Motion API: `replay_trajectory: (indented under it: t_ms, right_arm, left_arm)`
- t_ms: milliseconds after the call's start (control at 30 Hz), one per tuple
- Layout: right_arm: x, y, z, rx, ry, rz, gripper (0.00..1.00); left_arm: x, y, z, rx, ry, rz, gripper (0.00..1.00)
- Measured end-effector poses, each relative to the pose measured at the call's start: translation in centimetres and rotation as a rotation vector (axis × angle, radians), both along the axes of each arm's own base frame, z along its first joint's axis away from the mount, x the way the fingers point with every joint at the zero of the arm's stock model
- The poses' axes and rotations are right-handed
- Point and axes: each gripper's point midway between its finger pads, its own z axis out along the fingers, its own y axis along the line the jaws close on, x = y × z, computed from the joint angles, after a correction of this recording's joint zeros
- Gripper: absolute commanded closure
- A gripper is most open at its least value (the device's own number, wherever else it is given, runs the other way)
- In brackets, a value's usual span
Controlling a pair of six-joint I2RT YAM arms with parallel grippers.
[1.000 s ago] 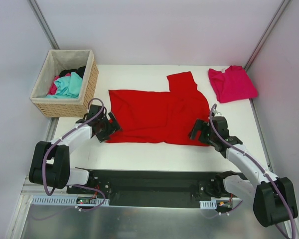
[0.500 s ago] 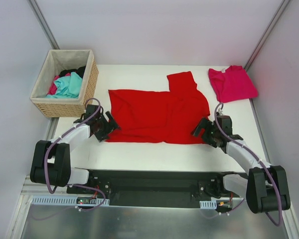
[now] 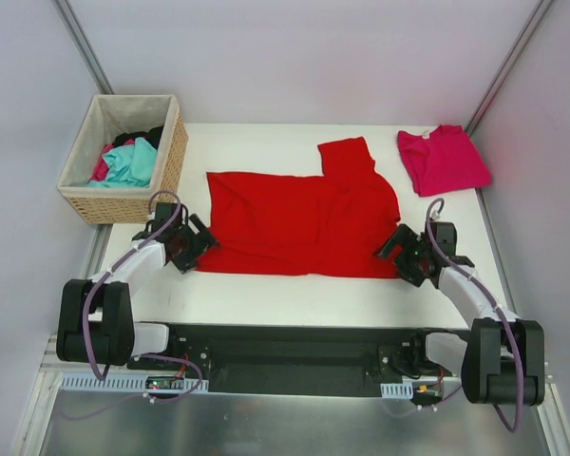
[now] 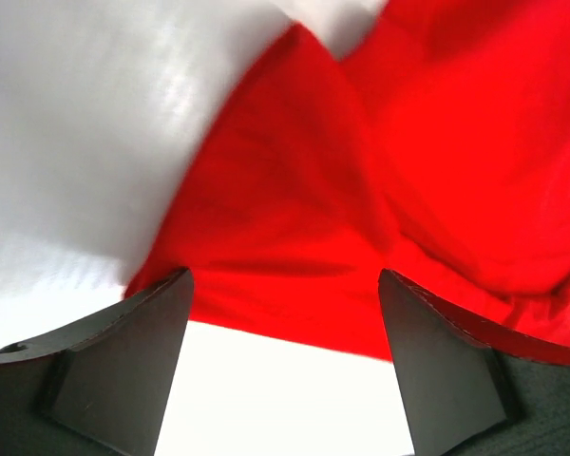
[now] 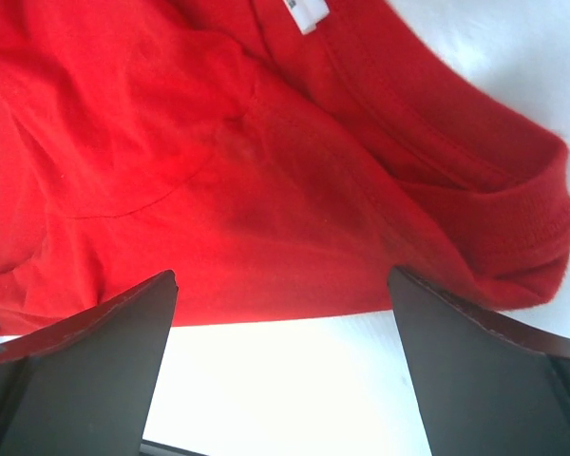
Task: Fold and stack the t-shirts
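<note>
Left claw (image 3: 194, 246), right claw (image 3: 397, 250) agape at red t-shirt (image 3: 299, 223) near corners.

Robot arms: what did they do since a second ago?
The left fingers slid left and the right fingers slid right, backing off the red t-shirt's near corners. Both are open and holding nothing. The red t-shirt, pink t-shirt and basket stayed put.

Wicker basket (image 3: 109, 207) with white liner at far left of white table (image 3: 266, 142). Inside, crumpled: teal cloth (image 3: 133, 163), pink cloth (image 3: 101, 169) at its left, black cloth (image 3: 150, 136) behind. Black base plate (image 3: 294, 347) along near edge.
</note>
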Motion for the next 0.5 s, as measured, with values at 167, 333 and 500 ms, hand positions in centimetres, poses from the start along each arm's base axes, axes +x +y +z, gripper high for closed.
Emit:
replay_trajectory:
  t_ms: [167,333,500]
  right_arm:
    - [-1.8,-1.6,-0.1,-0.03,0.051,-0.04,0.0]
    - [-3.5,-2.7,0.1,-0.059,0.088,-0.063,0.0]
    - [-4.5,-3.1,0.4,-0.068,0.098,-0.071,0.0]
  left_arm:
    - [-0.5,1.5,0.4,0.045,0.003,0.048,0.2]
    - [-1.5,2.7,0.8,0.077,-0.001,0.086,0.2]
    - [-2.1,2.9,1.7,0.084,-0.025,0.095,0.21]
